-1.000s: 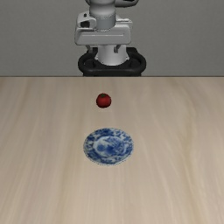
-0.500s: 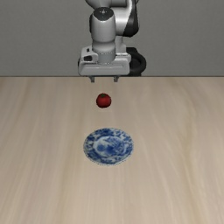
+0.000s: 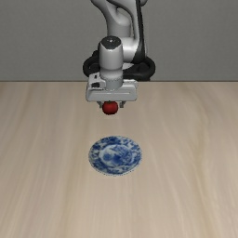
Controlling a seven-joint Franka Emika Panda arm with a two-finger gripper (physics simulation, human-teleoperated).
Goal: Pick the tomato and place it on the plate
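Tomato (image 3: 111, 110) sits on the table (image 3: 37, 186), upper middle of the exterior view, its top hidden by my gripper (image 3: 111, 102), which points down right over it. My fingers look spread wider than the tomato, one on each side, gripping nothing. Plate (image 3: 116, 154) lies near, lower in the view, apart from the tomato.

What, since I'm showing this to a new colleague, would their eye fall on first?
The red tomato in the upper middle of the exterior view stands out, with the gripper low right over it, its fingers open on either side. Next comes the blue patterned plate, lying apart from the tomato, lower in the view on the pale wooden table.
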